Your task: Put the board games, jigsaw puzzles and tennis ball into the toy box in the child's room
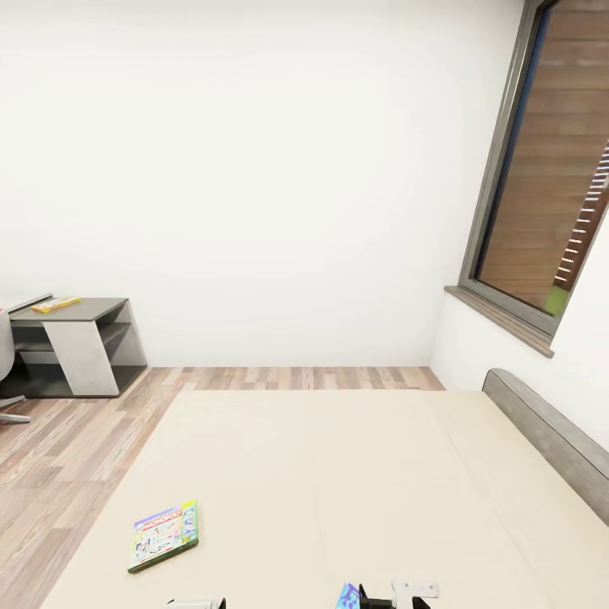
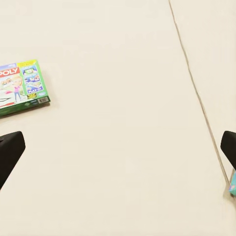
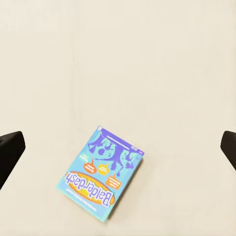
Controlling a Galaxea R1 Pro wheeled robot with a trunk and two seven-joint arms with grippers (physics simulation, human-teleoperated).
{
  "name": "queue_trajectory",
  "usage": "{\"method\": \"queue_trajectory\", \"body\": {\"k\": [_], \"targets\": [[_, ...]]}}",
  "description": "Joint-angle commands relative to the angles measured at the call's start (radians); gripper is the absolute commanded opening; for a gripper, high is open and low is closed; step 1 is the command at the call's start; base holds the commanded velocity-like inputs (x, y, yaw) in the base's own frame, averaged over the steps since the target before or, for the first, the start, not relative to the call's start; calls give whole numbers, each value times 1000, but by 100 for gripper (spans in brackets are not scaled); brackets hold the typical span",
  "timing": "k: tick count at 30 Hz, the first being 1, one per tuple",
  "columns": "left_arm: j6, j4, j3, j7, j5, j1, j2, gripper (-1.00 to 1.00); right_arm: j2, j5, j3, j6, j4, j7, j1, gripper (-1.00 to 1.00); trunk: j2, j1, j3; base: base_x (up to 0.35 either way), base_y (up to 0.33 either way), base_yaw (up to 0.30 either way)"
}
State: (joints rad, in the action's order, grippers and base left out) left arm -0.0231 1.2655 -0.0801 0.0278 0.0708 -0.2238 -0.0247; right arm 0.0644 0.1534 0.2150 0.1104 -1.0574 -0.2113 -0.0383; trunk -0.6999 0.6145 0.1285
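Two board games lie flat on the cream mattress of the bed (image 1: 338, 474). A yellow-green Monopoly box (image 1: 164, 534) sits near the bed's front left, also in the left wrist view (image 2: 22, 87). My left gripper (image 2: 119, 147) hovers open above bare mattress to its right. A blue Balderdash box (image 3: 101, 172) lies under my right gripper (image 3: 119, 147), which is open and apart from it. The blue box's corner (image 1: 348, 597) peeks in at the head view's lower edge. The table (image 1: 80, 311) stands far left with a flat yellow item (image 1: 56, 304) on it.
A grey headboard (image 1: 550, 431) runs along the bed's right side under a large window (image 1: 541, 169). Wood-plank floor (image 1: 68, 440) lies between bed and table. Part of a grey chair (image 1: 7, 355) shows at the left edge. White walls close the room behind.
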Motion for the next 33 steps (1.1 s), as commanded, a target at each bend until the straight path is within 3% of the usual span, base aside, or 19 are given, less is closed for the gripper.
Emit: {"method": "queue_trajectory", "body": {"k": [1, 8, 16, 24, 28, 30, 33], "targets": [[-3, 2, -1, 3, 7, 0, 0, 100, 0, 8, 2, 5, -3, -7, 0, 100, -1, 0, 1, 0, 0, 0], [-4, 2, 0, 3, 7, 0, 0, 100, 1, 21, -2, 13, -3, -12, 0, 100, -1, 0, 1, 0, 0, 0], [-8, 2, 8, 1, 9, 0, 3, 100, 1, 29, -12, 21, 0, -135, 4, 100, -1, 0, 1, 0, 0, 0], [-31, 33, 16, 0, 14, 0, 6, 100, 2, 32, -14, 47, -1, -171, 18, 100, -1, 0, 1, 0, 0, 0], [-93, 66, 18, 0, 15, 2, 7, 100, 2, 43, -14, 97, -1, -176, 47, 100, -1, 0, 1, 0, 0, 0], [-162, 86, 20, 1, 14, 19, 9, 100, 5, 59, -14, 156, 0, -178, 86, 100, -1, 0, 1, 0, 0, 0], [-265, 99, 26, 0, 13, 84, 12, 100, 19, 80, -15, 248, 14, -181, 151, 100, -1, 0, 1, 0, 0, 0]]}}
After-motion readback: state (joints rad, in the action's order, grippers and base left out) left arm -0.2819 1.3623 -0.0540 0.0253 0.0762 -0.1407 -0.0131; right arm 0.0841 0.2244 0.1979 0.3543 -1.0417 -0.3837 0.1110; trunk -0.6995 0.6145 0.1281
